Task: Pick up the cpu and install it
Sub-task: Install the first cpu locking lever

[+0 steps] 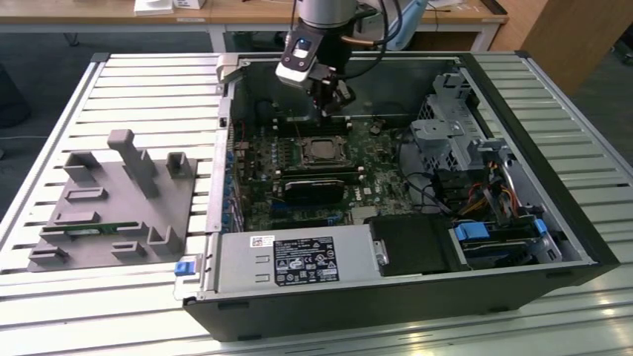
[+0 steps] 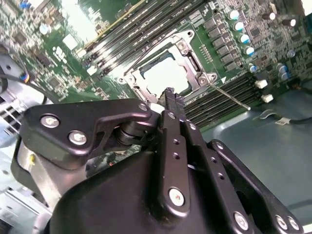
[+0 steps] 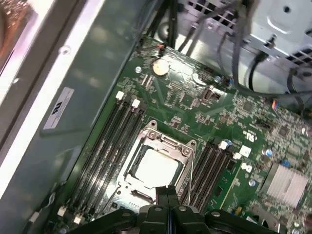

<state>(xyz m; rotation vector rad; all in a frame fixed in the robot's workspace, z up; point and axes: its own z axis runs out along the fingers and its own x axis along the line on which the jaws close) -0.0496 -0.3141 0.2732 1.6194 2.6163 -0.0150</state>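
- Fingertips of the gripper are pressed together, and we see nothing pinched between them.
- We find the cpu lying flat in the motherboard socket, silver top up inside the metal frame.
- In the exterior view, the gripper hangs inside the open computer case, near the socket; we cannot tell whether it touches.
- Memory slots flank the socket.

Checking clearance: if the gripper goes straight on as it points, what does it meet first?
Likely the socket frame, at its edge beside the cpu; the gripper sits over that edge in both wrist views. Depth unclear, so possibly the cpu itself.
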